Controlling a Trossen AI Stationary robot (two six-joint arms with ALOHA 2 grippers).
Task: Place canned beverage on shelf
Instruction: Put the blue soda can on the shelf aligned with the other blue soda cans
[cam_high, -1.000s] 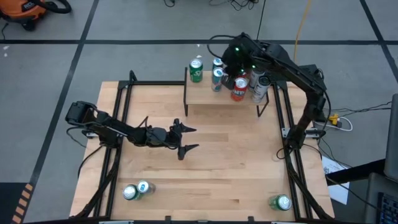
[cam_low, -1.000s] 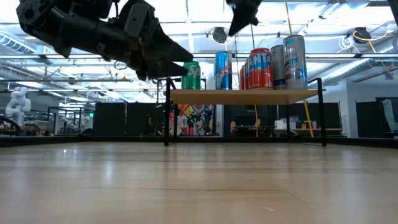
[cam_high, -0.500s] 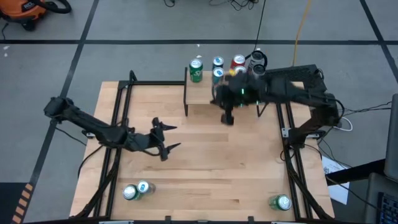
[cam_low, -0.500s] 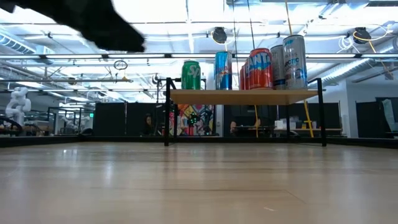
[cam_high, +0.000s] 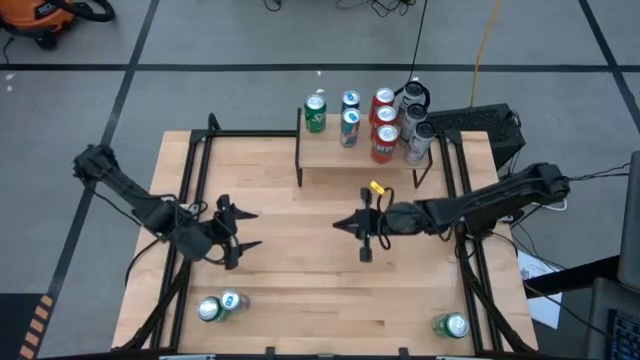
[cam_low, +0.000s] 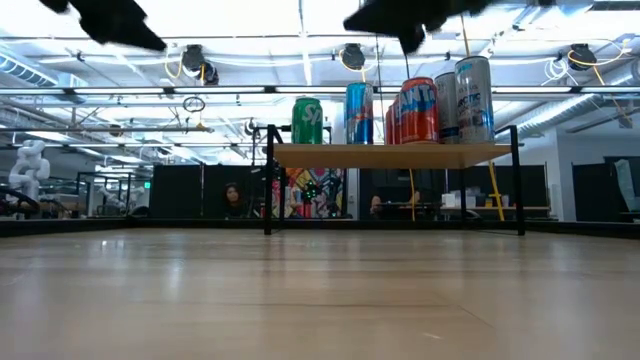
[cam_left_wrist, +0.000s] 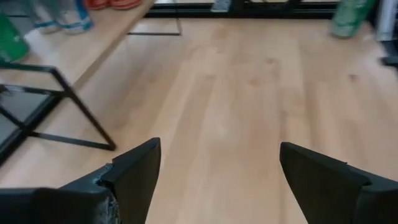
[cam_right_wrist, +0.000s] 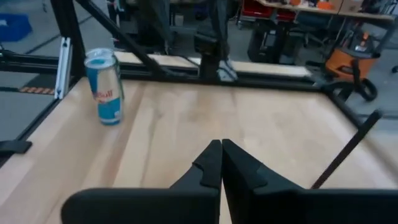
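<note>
At the far edge of the tabletop (cam_high: 330, 270), a light-wood butcher-block surface with visible plank seams, stands the shelf (cam_high: 340, 158): a small rectangular light-wood board raised on thin black metal legs. Nine cylindrical metal cans stand upright on its far half. A green can (cam_high: 316, 113) stands alone at the left end. Two slim blue cans (cam_high: 349, 120) stand near the middle. Three red cans (cam_high: 384, 128) stand just beside them, and three tall silver cans (cam_high: 416, 125) close the row at the right end.

Loose cans remain on the tabletop. A green can (cam_high: 209, 310) and a blue-and-silver can (cam_high: 232, 301) stand touching near the front left corner. Another green can (cam_high: 452, 325) stands near the front right corner.

The left gripper (cam_high: 238, 227) hangs over the left part of the tabletop, fingers spread wide, holding nothing. The right gripper (cam_high: 352, 232) hangs over the middle of the tabletop in front of the shelf, fingers pressed together and empty.
</note>
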